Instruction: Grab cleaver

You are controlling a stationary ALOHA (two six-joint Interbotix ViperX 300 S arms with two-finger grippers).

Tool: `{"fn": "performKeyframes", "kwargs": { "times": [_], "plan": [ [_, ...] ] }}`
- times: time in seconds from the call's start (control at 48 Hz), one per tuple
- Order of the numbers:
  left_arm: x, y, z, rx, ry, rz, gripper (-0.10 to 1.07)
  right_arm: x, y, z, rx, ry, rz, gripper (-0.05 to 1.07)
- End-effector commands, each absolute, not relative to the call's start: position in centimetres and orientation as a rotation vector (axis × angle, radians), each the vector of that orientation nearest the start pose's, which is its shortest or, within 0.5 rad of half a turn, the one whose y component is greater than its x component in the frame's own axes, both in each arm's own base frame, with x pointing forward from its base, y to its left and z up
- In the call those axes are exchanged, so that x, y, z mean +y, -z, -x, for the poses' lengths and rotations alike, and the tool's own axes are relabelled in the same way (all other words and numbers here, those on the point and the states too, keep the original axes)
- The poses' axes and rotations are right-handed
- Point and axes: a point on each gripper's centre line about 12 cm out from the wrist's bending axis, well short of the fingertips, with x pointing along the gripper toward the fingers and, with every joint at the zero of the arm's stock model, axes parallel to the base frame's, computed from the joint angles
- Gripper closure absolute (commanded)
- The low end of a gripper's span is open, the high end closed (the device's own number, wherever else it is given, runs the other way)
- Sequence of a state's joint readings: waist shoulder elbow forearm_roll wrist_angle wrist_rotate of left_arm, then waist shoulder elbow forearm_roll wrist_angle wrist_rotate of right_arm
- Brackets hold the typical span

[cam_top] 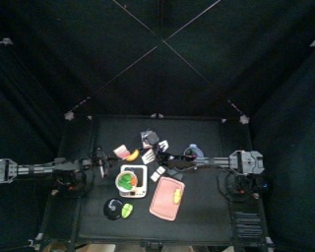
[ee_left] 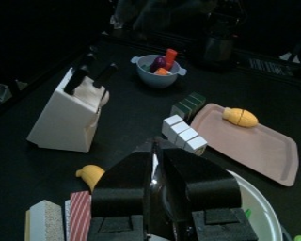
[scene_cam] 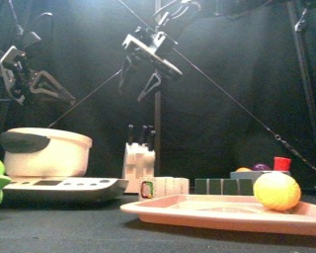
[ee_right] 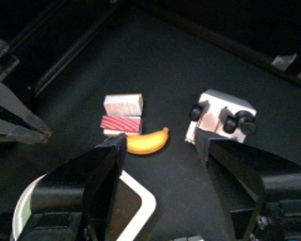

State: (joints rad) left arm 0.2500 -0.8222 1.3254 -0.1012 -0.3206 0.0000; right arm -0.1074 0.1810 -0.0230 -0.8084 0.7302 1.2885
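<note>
Likely the cleaver is one of the dark handles (ee_right: 245, 120) in the white knife block (ee_right: 220, 115); you cannot tell which. Right gripper (ee_right: 166, 179) hangs spread wide and empty; left gripper (ee_left: 157, 179) is half-spread, empty.

Risk: pinching the wrong handle, or tipping the block. Crowded black table (cam_top: 207, 133), black curtains (cam_top: 68, 59) all round.

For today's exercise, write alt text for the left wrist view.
A white knife block with dark handles stands on a black table, beyond the left tool. A pink tray holds a yellow corn cob.
</note>
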Motion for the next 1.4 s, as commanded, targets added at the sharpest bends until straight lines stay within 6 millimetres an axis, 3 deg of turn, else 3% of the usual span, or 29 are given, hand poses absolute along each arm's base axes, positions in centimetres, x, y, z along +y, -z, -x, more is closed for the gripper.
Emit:
{"fn": "performKeyframes", "kwargs": {
  "times": [0.0, 0.312, 0.708, 1.208, 1.375],
  "plan": [
    [5.4, -21.3, -19.5, 0.158, -0.292, 0.114, 0.43, -12.3, -31.3, -48.2, 0.469, 0.785, -0.482, 0.11],
    [5.4, -21.3, -19.5, 0.157, -0.292, 0.115, 0.43, -14.4, -28.1, -48.9, 0.559, 0.895, -0.484, 0.11],
    [5.4, -21.2, -19.4, 0.159, -0.292, 0.114, 0.43, -15.1, -28.2, -49.7, 0.556, 0.924, -0.481, 0.11],
    [5.4, -21.1, -19.4, 0.161, -0.292, 0.114, 0.43, -16.7, -26.3, -50.6, 0.605, 1.016, -0.477, 0.12],
    [5.4, -21.2, -19.4, 0.161, -0.292, 0.114, 0.43, -16.9, -26.1, -50.5, 0.614, 1.030, -0.478, 0.18]
  ]
}}
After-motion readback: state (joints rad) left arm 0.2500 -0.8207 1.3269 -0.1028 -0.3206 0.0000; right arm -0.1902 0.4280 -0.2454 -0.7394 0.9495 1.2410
